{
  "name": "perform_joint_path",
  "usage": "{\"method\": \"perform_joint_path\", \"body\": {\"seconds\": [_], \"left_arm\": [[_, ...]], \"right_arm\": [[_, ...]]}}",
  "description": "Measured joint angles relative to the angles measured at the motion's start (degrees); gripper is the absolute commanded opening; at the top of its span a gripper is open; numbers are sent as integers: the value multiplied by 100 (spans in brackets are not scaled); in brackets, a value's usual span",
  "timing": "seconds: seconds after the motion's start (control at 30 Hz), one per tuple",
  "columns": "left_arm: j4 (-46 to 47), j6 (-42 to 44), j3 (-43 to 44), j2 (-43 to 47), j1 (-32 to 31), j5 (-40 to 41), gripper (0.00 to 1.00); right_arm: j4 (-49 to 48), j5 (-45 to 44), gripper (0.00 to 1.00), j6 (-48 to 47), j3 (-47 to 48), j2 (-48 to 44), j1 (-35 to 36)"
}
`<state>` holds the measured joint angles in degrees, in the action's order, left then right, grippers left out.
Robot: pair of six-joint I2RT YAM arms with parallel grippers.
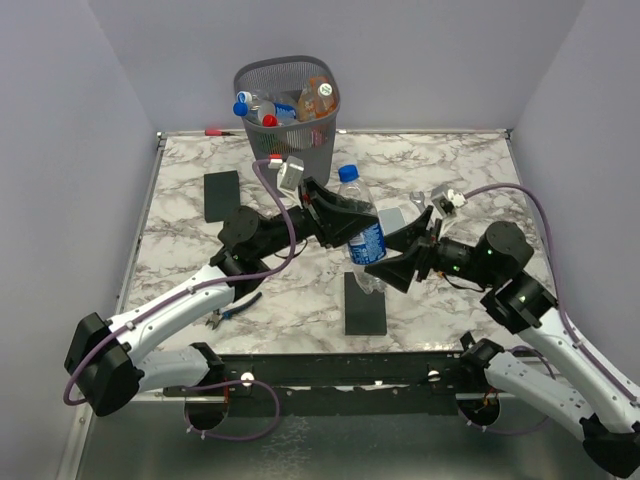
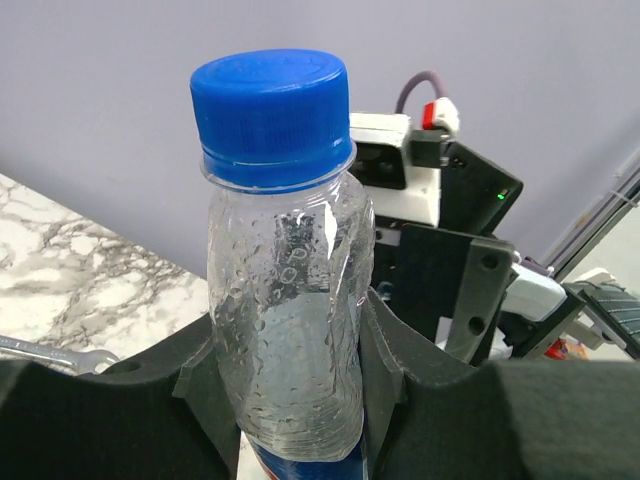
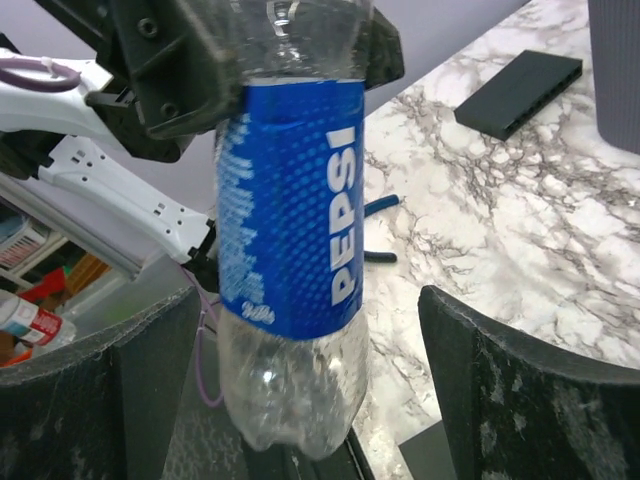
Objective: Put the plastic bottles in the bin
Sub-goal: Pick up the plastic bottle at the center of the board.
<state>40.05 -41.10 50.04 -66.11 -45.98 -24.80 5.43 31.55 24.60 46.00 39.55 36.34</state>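
A clear plastic bottle [image 1: 363, 238] with a blue cap and a blue Pepsi label hangs upright above the table's middle. My left gripper [image 1: 343, 214] is shut on its upper body; the left wrist view shows both pads pressed against the bottle [image 2: 285, 290]. My right gripper [image 1: 396, 258] is open, with its jaws either side of the bottle's lower end [image 3: 290, 200] and gaps on both sides. The dark mesh bin [image 1: 290, 145] stands at the back centre and holds several bottles, among them an orange one [image 1: 318, 97].
One black slab [image 1: 222, 195] lies at the left and another [image 1: 364, 303] under the bottle near the front edge. Blue-handled pliers [image 1: 236, 310] lie by the left arm. A grey slab [image 1: 392, 215] lies behind the right gripper.
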Motion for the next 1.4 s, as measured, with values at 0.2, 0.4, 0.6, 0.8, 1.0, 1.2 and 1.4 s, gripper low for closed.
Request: {"method": "perform_joint_path", "body": {"seconds": [0.2,0.4,0.6,0.8,1.0,1.2,1.4], "left_arm": [[83,-111,9,-63,9,66,76],[98,-118,9,11,9,260,99],[-446,378,205,483,9,1130,99],[-1425,669,1456,358,11,1790,90],[-2151,570,1902,-105,11,1731,85],[-2914,498,1980,-476,9,1644,75],[-2994,369,1980,-468,9,1569,36]], "right_arm": [[-649,254,51,315,-87,570,0],[-940,374,42,396,-249,588,9],[-789,367,41,142,-256,431,9],[-308,175,40,-179,-245,343,9],[-79,-24,40,-302,-245,221,9],[83,-127,40,-367,-245,162,9],[173,-184,39,-367,-245,120,9]]}}
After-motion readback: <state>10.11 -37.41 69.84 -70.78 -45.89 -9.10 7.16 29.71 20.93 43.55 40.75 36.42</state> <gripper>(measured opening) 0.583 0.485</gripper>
